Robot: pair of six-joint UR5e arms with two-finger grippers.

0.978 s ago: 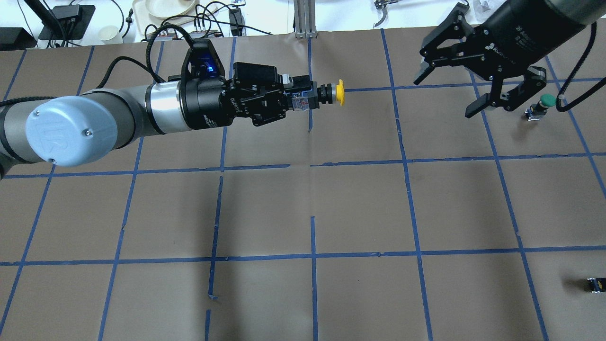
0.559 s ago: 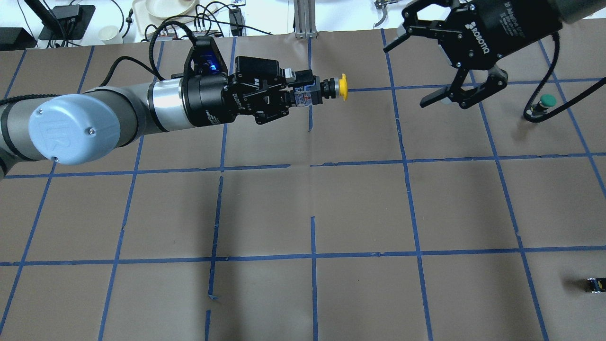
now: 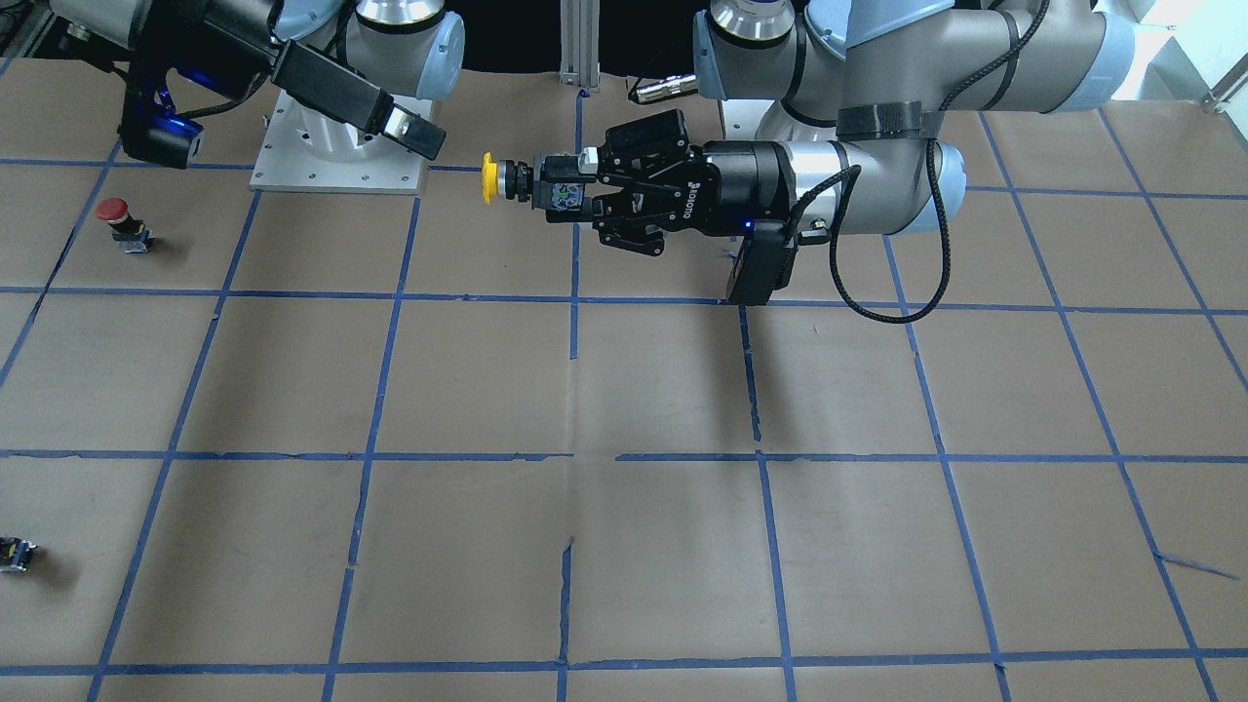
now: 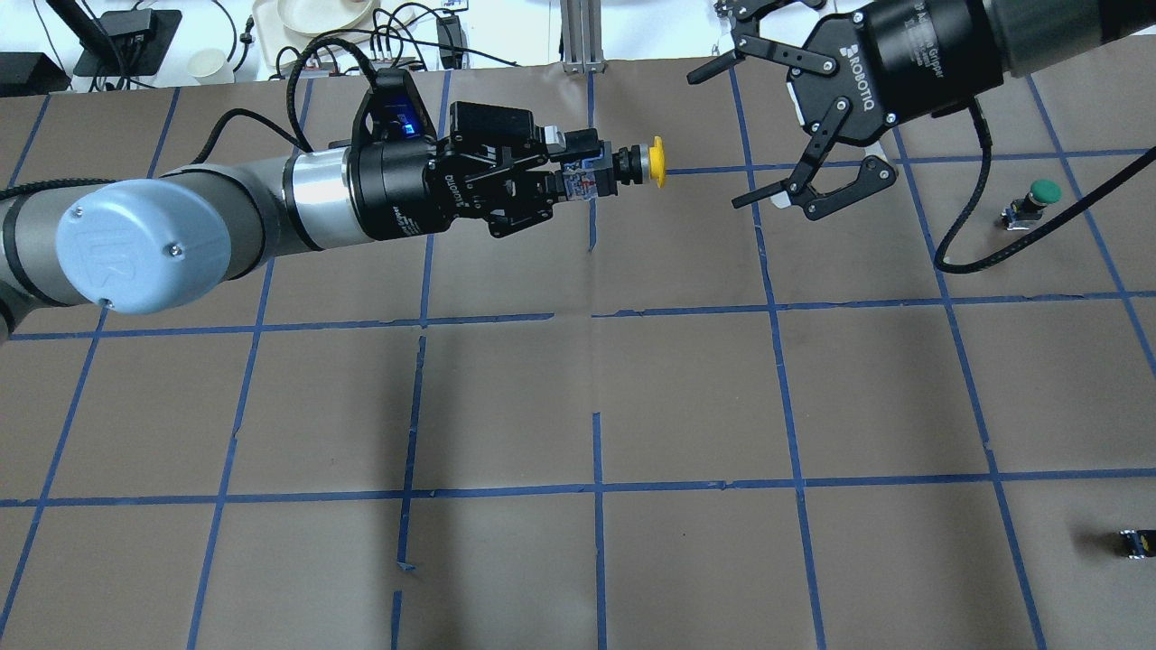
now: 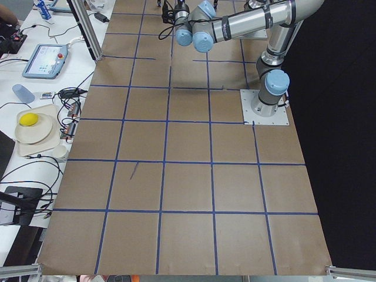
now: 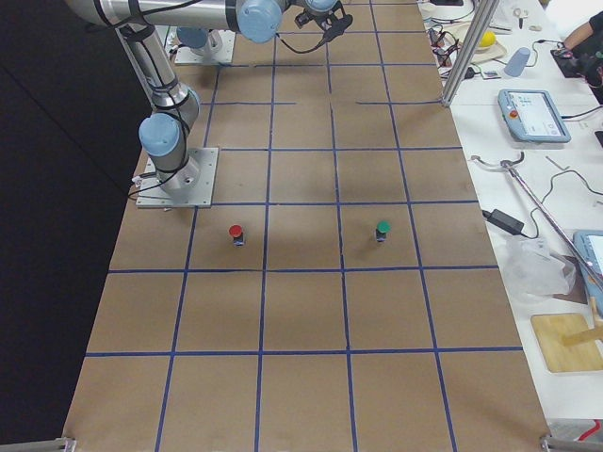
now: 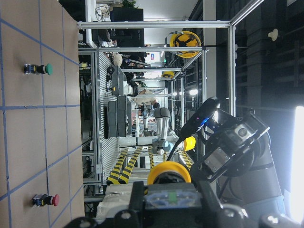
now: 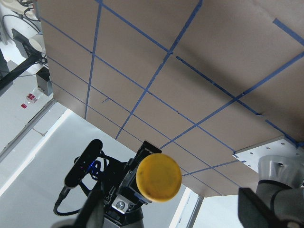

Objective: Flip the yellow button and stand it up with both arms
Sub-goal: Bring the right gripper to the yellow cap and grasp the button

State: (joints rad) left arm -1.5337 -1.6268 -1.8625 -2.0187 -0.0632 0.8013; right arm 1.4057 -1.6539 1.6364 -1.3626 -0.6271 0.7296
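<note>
My left gripper [image 4: 578,176] is shut on the black-grey contact block of the yellow button [image 4: 658,162] and holds it level above the table, cap pointing to the right. In the front-facing view the cap [image 3: 488,178] points left. My right gripper [image 4: 722,135] is open wide, apart from the button, its jaws facing the yellow cap across a gap. One of its fingers [image 3: 395,119] shows in the front-facing view just up-left of the cap. The right wrist view looks straight at the yellow cap [image 8: 158,177].
A green-capped button [image 4: 1039,197] stands at the far right. A red-capped button [image 3: 122,219] stands near the right arm's base plate [image 3: 336,166]. Its dark body shows at the right edge of the top view. Blue tape lines grid the brown table.
My right gripper has swung left from beside the green button toward the yellow cap and turned its open jaws to face it. My left gripper has moved slightly right with the button.
</note>
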